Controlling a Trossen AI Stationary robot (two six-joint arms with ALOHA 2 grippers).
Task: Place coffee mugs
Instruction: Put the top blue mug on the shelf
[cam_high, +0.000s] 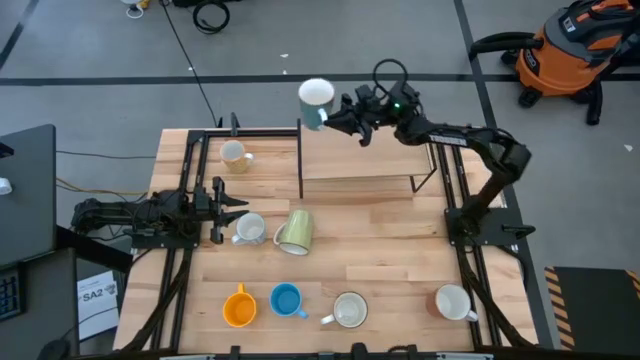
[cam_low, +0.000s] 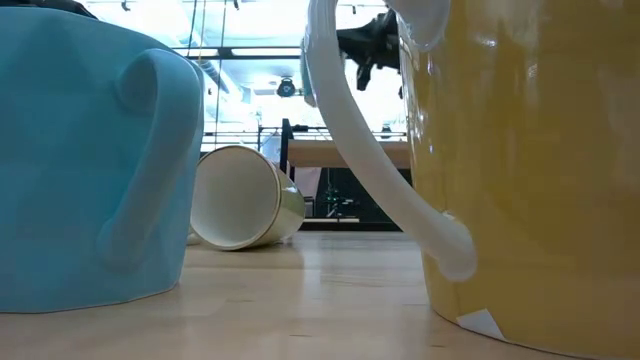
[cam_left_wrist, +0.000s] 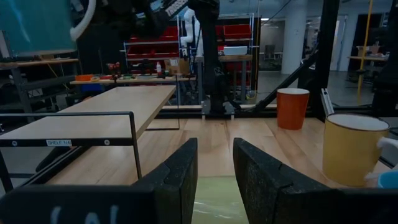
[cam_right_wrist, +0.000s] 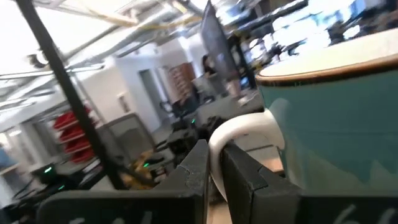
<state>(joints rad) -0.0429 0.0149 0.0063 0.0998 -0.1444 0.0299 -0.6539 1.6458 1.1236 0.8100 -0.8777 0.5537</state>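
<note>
My right gripper (cam_high: 332, 117) is shut on a teal mug with a white inside (cam_high: 316, 99), held in the air over the far left corner of a wooden shelf (cam_high: 370, 155). My left gripper (cam_high: 230, 210) waits open at the table's left, beside a white mug (cam_high: 249, 229). A pale green mug (cam_high: 294, 232) lies on its side next to that. A cream mug (cam_high: 236, 155) stands near the far left. Orange (cam_high: 238, 307), blue (cam_high: 287, 300), cream (cam_high: 348, 311) and reddish-brown (cam_high: 453, 302) mugs stand along the near edge. My right gripper pinches the teal mug's white handle (cam_right_wrist: 244, 132) between its two fingers (cam_right_wrist: 198, 169), which come level from the table's right. The mug is lifted clear, mouth up, sticking out past the fingertips toward the table's left.
The shelf is a wooden board on a thin black wire frame (cam_left_wrist: 93, 115), standing on the far half of the table. Black rails (cam_high: 190, 160) run along the left and right sides. Bare wood lies between the shelf and the near row of mugs.
</note>
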